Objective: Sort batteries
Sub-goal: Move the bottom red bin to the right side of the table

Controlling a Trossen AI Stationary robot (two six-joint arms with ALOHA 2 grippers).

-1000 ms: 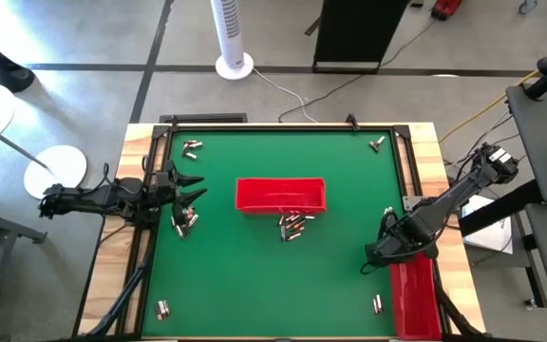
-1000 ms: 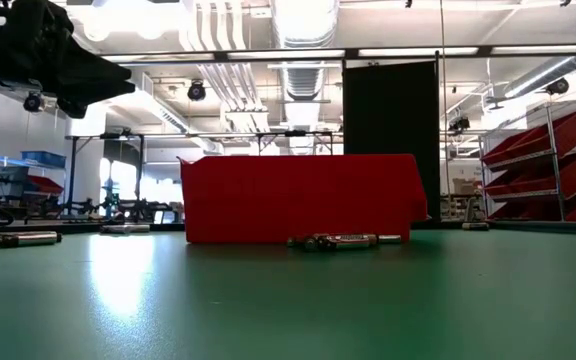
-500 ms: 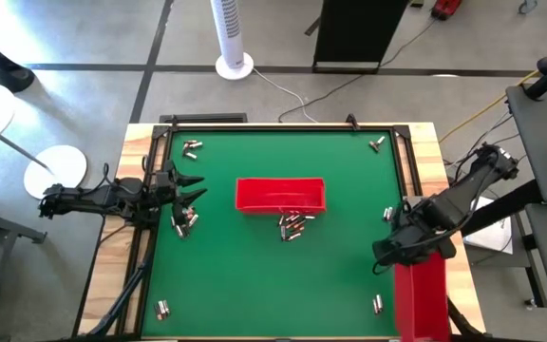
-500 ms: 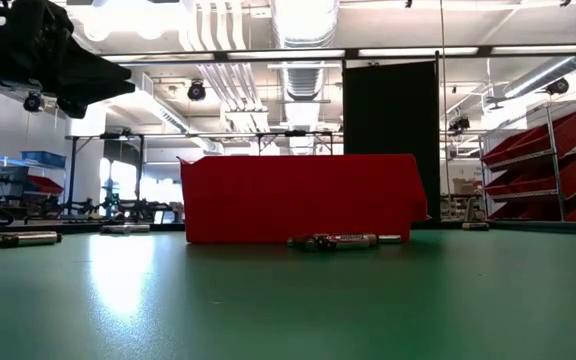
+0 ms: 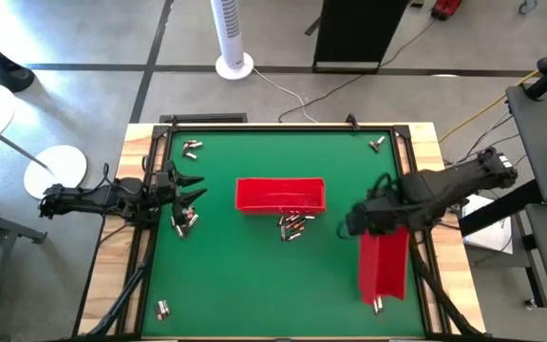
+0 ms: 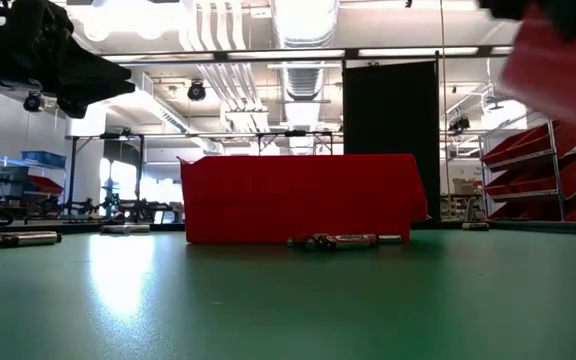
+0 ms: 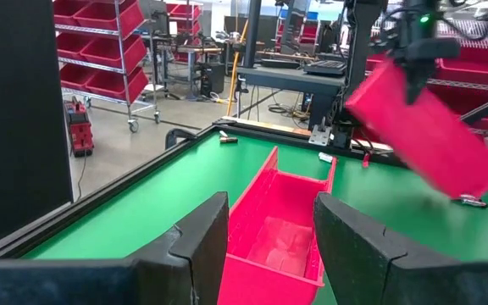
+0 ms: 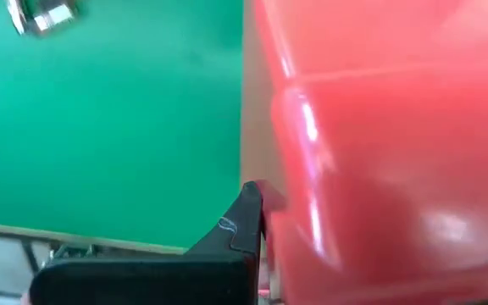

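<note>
Here the batteries [image 5: 293, 226] lie in a small heap just in front of the red tray [image 5: 280, 195] at mid-bench, with stray ones near the bench [image 5: 254, 275] corners. Right of that tray, the right gripper [image 5: 367, 221] clamps its fingers on a second red tray [image 5: 384, 264]. Left of it, the left gripper [image 5: 190, 188] hovers, fingers spread.

Two dark, slim jointed arms here; the left gripper [image 7: 265, 246] shows matte black, tapered fingers [image 7: 202, 241] with pointed tips.
</note>
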